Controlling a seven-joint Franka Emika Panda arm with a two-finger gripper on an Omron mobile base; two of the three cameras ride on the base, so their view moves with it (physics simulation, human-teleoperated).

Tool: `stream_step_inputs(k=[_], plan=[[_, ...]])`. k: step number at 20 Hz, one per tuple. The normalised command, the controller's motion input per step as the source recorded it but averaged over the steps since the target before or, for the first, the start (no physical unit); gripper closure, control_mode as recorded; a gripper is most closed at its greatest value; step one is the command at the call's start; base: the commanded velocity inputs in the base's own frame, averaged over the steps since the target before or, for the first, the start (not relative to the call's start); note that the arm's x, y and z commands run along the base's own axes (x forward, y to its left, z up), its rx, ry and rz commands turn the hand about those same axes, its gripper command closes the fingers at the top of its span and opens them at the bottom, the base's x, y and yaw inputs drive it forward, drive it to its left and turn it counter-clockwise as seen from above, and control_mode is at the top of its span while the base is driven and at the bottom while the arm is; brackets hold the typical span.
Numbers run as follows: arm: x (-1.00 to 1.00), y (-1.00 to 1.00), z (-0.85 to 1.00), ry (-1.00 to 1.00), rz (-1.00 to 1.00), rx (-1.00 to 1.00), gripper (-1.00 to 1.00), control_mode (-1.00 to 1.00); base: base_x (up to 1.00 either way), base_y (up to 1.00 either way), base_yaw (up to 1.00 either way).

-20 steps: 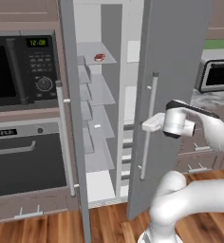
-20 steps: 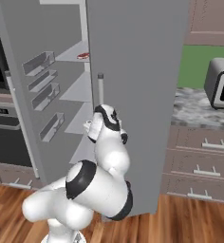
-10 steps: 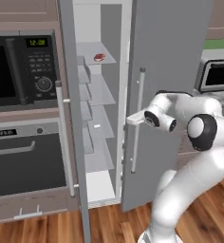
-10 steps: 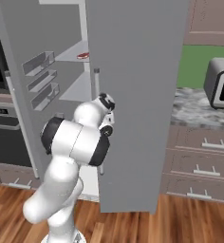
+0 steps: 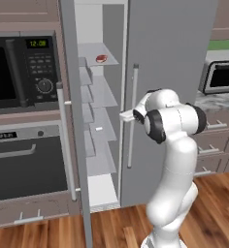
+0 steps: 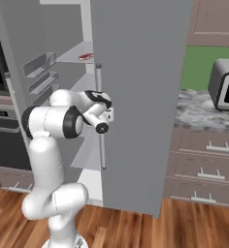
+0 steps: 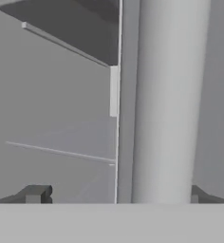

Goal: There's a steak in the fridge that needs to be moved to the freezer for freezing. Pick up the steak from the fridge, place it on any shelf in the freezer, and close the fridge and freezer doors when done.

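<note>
The steak (image 5: pixel 101 58) (image 6: pixel 86 56), a small red slab, lies on the top translucent shelf (image 5: pixel 94 53) of the freezer (image 5: pixel 99 121), whose narrow interior stands open. Edge-on at the left stands the freezer door (image 5: pixel 73 121), wide open, with clear bins (image 6: pixel 39 72) on its inside. The wide grey fridge door (image 5: pixel 170 87) (image 6: pixel 140 97) is nearly closed. My gripper (image 5: pixel 126 116) (image 6: pixel 106 116) (image 7: pixel 116 195) is at that door's vertical silver handle (image 5: pixel 132 116) (image 6: pixel 101 121) (image 7: pixel 168 104). In the hand view the bar runs between my spread fingertips (image 7: pixel 35 193), and the gripper is open.
A black microwave (image 5: pixel 19 72) and wall oven (image 5: pixel 24 164) are set in the cabinet left of the freezer. A toaster oven (image 5: pixel 223 75) (image 6: pixel 225 89) stands on the speckled counter (image 6: pixel 199 109) to the right, above drawers. The floor is wood.
The fridge door has swung further toward shut, its handle shifting left. My arm has folded leftward with it, the gripper staying at the handle. The steak has not moved.
</note>
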Motion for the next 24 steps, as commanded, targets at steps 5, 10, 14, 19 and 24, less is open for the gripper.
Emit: stream_step_inputs(k=[5,10,14,19,24], plan=[[0.81,0.0,0.02,0.06,0.0,0.0,-1.0,-1.0,0.0,0.0,0.0],[0.49,-0.03,0.08,0.04,-0.01,0.0,-1.0,-1.0,0.0,0.0,0.0],[-0.22,-0.19,0.15,0.0,-0.09,0.0,-1.0,-1.0,0.0,0.0,0.0],[-0.72,0.0,0.2,0.0,-0.02,0.0,-1.0,-1.0,0.0,0.0,0.0],[-0.78,-0.27,0.47,-0.01,-0.03,0.0,-1.0,-1.0,0.0,0.0,0.0]])
